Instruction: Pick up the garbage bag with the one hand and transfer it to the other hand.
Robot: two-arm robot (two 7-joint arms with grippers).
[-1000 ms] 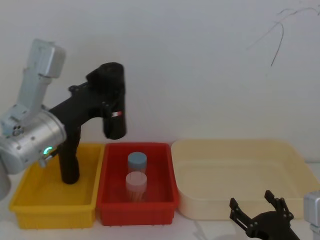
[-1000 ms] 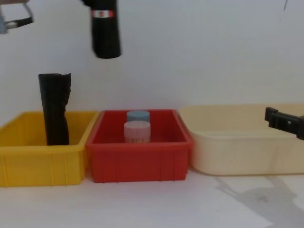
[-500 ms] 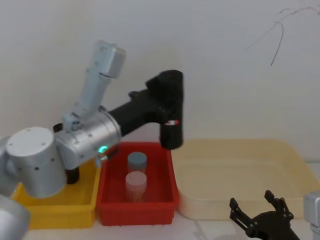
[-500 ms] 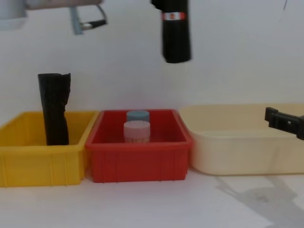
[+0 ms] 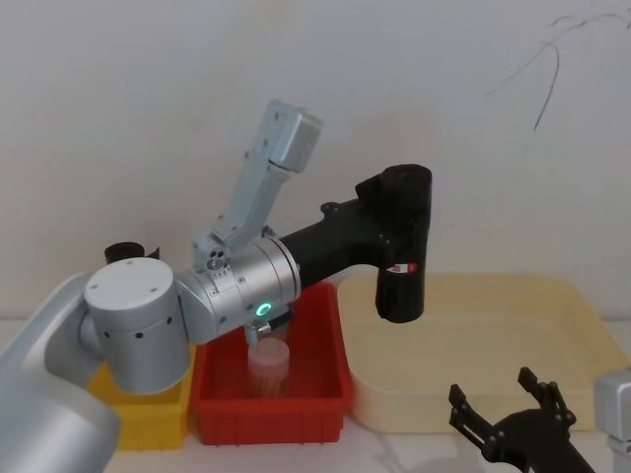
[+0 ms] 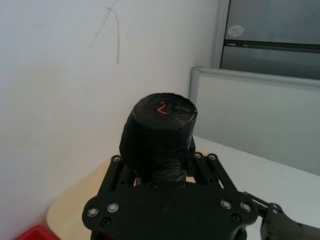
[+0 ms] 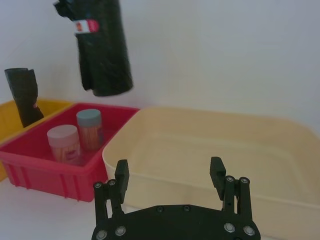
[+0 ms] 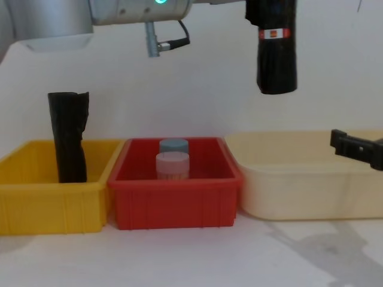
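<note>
Garbage bag (image 5: 402, 246): held upright in the air, label band (image 8: 271, 33) showing, lower end hanging free. In the head view it now stands over the left edge of the cream tray (image 5: 582, 325).

Change noted: one second ago the bag hung over the join of the yellow tray (image 8: 48, 209) and the red tray (image 8: 173, 209). Half a second ago it was over the red tray's right side. The left arm has swept it steadily rightward at much the same height.

Left gripper (image 5: 386, 219): clenched on the upper part of the bag, one finger on each side in the left wrist view.

Right gripper (image 7: 170, 172): fingers spread, empty, low at the near right in front of the cream tray, and practically unmoved throughout.

The plain black roll (image 8: 69, 143) stands undisturbed in the yellow tray.

Assessment: pick-up is complete and the carry towards the receiving side is under way. The handover is not yet done, since the bag is well above and apart from the right gripper.
</note>
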